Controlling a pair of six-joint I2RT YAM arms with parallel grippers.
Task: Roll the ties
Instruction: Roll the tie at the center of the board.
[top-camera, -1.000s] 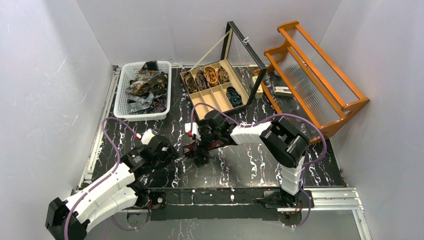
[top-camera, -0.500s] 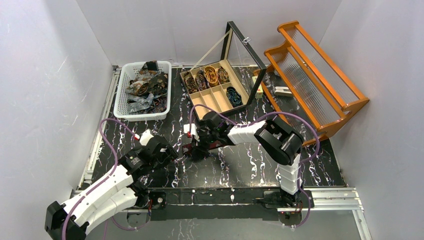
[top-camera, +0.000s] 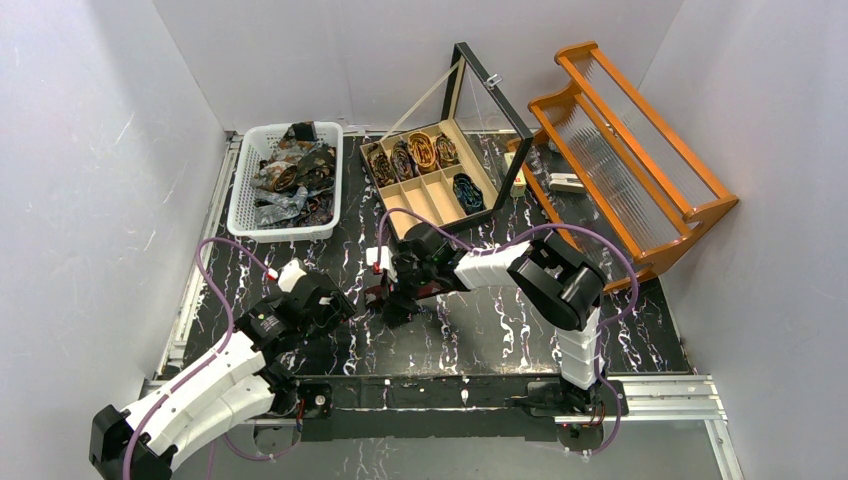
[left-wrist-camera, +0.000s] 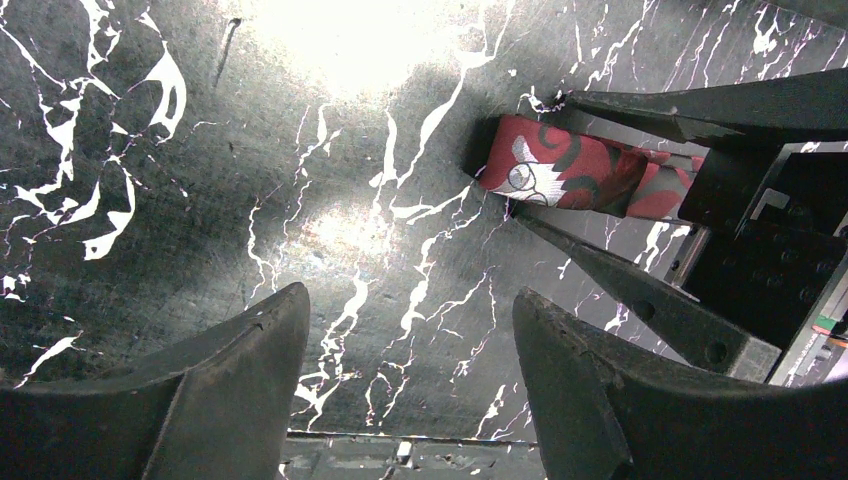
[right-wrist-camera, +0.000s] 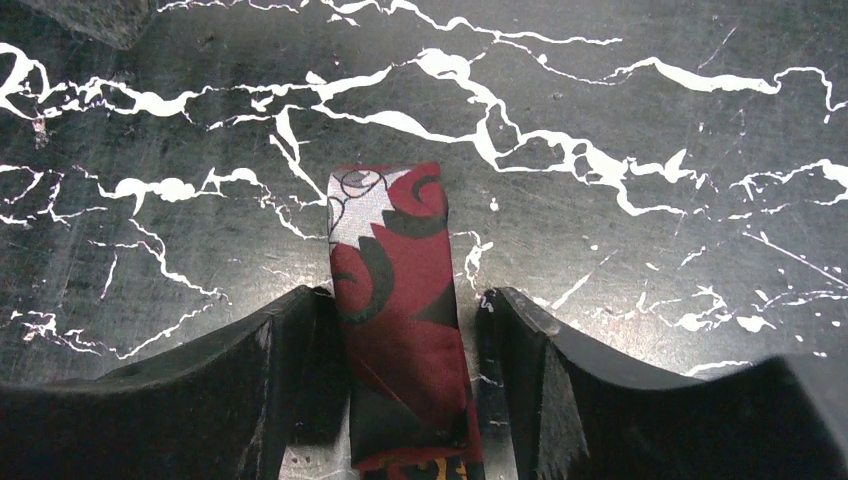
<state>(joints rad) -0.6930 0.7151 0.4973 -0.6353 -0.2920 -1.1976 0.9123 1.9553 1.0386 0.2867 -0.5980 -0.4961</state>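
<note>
Right gripper (right-wrist-camera: 400, 300) straddles the red patterned tie (right-wrist-camera: 388, 240), which lies flat between its parted jaws, one finger (right-wrist-camera: 285, 345) touching the edge. Left gripper (left-wrist-camera: 410, 295), spread wide and empty, hovers near the tip.

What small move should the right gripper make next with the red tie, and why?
Probably close the right gripper on the red tie. Its fingers stand either side of the flat strip, with a small gap on one side, so it is not yet gripped.

Tie (right-wrist-camera: 395, 300) red, black swirls, white patch; table (right-wrist-camera: 650, 100) black, white veins; basket (top-camera: 285, 232) white; rack (top-camera: 690, 228) orange.
</note>
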